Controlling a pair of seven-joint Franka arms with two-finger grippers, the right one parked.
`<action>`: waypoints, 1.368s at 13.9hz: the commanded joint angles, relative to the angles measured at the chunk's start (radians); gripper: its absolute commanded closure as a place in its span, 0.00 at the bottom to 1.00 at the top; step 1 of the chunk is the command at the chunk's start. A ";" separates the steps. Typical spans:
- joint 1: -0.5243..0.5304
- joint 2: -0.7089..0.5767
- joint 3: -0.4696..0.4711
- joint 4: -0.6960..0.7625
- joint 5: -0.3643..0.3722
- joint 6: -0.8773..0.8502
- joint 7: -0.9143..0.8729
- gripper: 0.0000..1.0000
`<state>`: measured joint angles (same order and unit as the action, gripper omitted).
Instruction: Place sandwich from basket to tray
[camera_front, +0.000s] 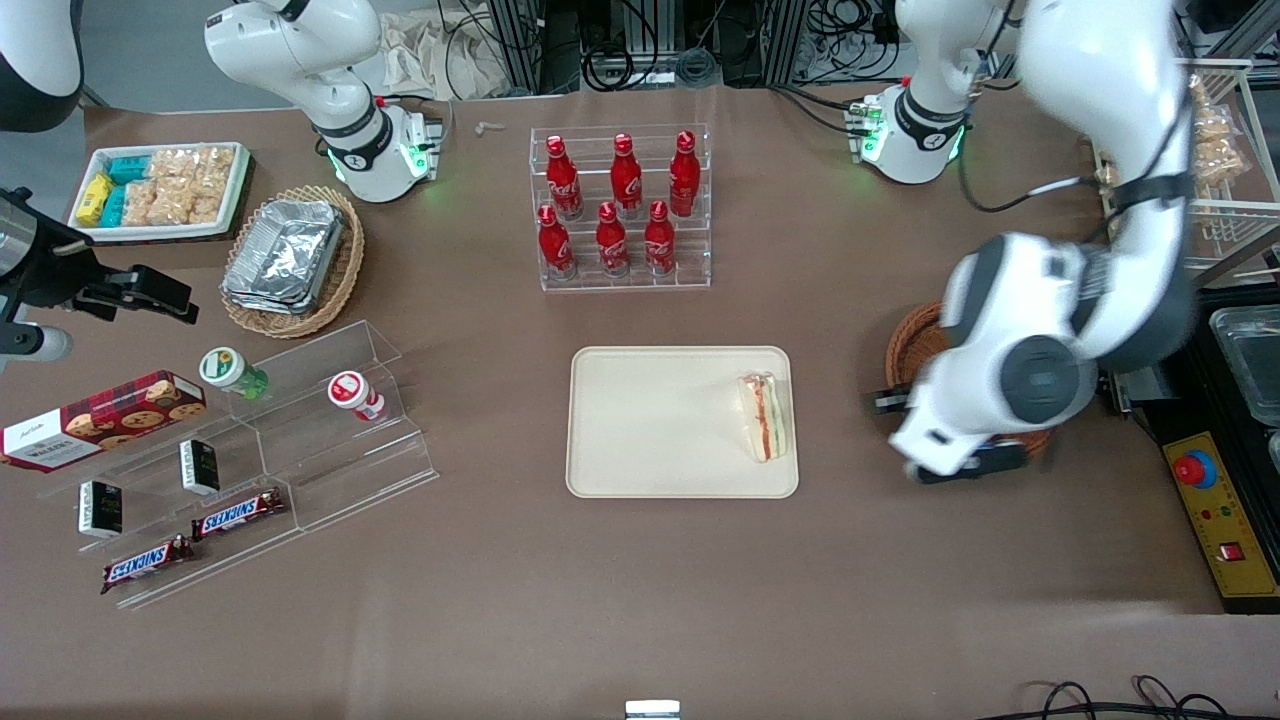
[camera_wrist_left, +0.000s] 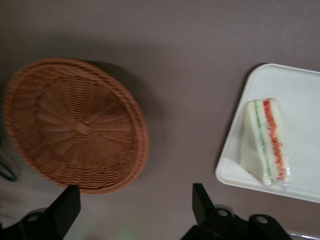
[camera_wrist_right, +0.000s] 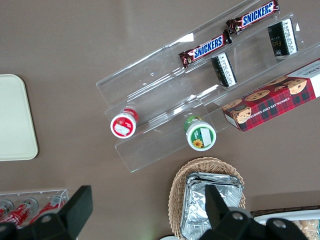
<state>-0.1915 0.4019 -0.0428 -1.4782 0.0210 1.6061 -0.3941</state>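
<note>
Now the small triangle sandwich (camera_front: 765, 416) of pale white bread lies flat on the flat cream tray with round corners (camera_front: 650, 425). It sits at the tray's end that is closest to the working arm, close to the low rim. You can see its layers along one long edge: a green stripe, a white stripe and a red stripe. In the left wrist view the sandwich (camera_wrist_left: 265, 142) looks shiny, as if it is wrapped in clear film, and its pointy end reaches near the tray's (camera_wrist_left: 300, 90) edge.

The round reddish-brown woven basket (camera_wrist_left: 75, 125) sits on the brown desk (camera_front: 600, 600), beside the tray but not touching it. Its woven bottom shows all the way across, with nothing lying on it. In the front view most of the basket (camera_front: 912, 345) is hidden under the white arm.

The left arm's gripper (camera_wrist_left: 132, 207) hangs in the air above the desk, over the gap between the basket and the tray. Its two dark fingers (camera_wrist_left: 200, 200) are spread wide apart and hold nothing. In the front view the gripper (camera_front: 950, 440) is blurry, next to the basket's rim.

Farther from the front camera than the tray, a clear rack of red bottles (camera_front: 620, 205) stands on the desk.
</note>
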 joint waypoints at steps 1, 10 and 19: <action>0.064 -0.063 -0.012 -0.013 0.042 -0.031 0.108 0.00; 0.168 -0.140 -0.009 0.090 0.057 -0.153 0.343 0.00; 0.188 -0.117 -0.012 0.194 0.045 -0.192 0.340 0.00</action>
<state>-0.0127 0.2634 -0.0436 -1.3283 0.0626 1.4422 -0.0670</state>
